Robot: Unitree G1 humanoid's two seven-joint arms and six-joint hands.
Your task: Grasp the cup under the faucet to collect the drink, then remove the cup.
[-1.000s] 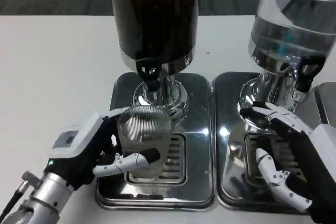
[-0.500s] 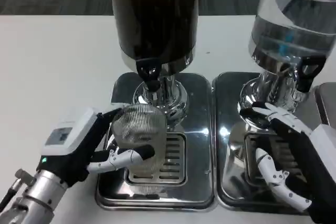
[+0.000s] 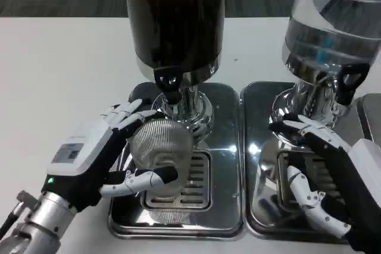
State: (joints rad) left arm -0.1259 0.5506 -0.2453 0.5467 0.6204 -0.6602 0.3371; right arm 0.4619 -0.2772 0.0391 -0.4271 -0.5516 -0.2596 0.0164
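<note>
- White surface [image 3: 53, 63] carries two shiny steel drip trays side by side, the left tray [image 3: 223, 147] and the right tray [image 3: 259, 165].
- Dark drink dispenser [image 3: 174, 16] with black faucet [image 3: 169, 84] stands far on the left tray; a clear water dispenser [image 3: 330, 22] stands on the right.
- Ribbed clear glass cup [image 3: 162, 147] sits near the faucet, over the slotted grate [image 3: 193, 182], upright, mouth facing up.
- Left robot hand [image 3: 110, 156] is open around the cup, letting it go.
- Right robot hand [image 3: 324, 176] hangs over the right tray, fingers spread, holding nothing.

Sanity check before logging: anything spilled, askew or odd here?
Nothing askew: the cup by the open left robot hand is upright on the tray. It looks empty. No spill visible on the tray.
</note>
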